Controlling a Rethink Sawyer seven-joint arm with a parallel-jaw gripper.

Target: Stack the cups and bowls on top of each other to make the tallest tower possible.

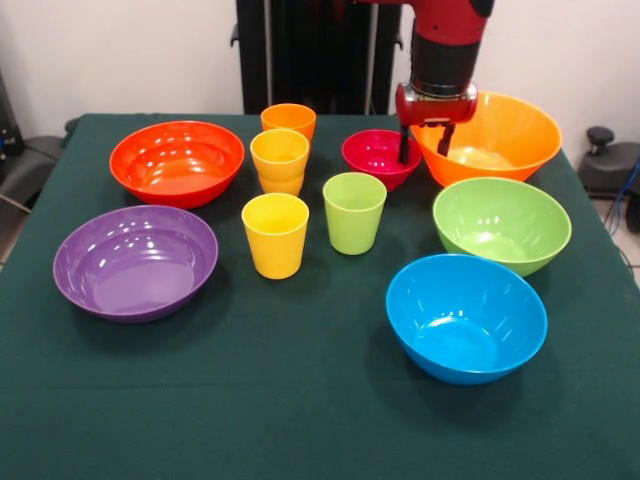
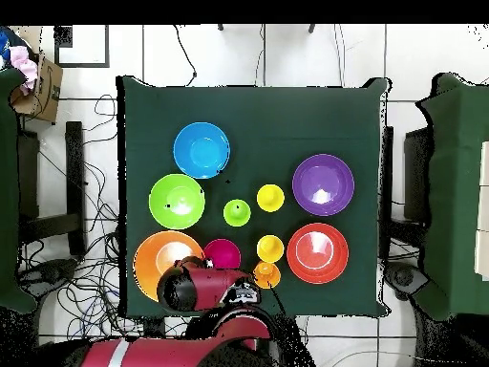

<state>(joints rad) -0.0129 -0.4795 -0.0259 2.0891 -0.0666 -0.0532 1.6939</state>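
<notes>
- The surface [image 1: 300, 420] carries everything loose; there is no tower yet apart from a yellow cup nested in another yellow one [image 1: 280, 160].
- My pincer [image 1: 425, 143] hangs empty and fully open between the large orange bowl [image 1: 500, 135] and the small magenta bowl [image 1: 375, 155].
- Risk, I judge: descending here clips either rim, tipping a bowl.

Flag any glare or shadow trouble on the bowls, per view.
Front view: bright ceiling-light streaks on the purple bowl, red-orange bowl and blue bowl; soft shadows on the green cloth; the gripper stays readable against the large orange bowl. Overhead view: small white hotspots in the bowls, and the arm covers part of the large orange bowl.
</notes>
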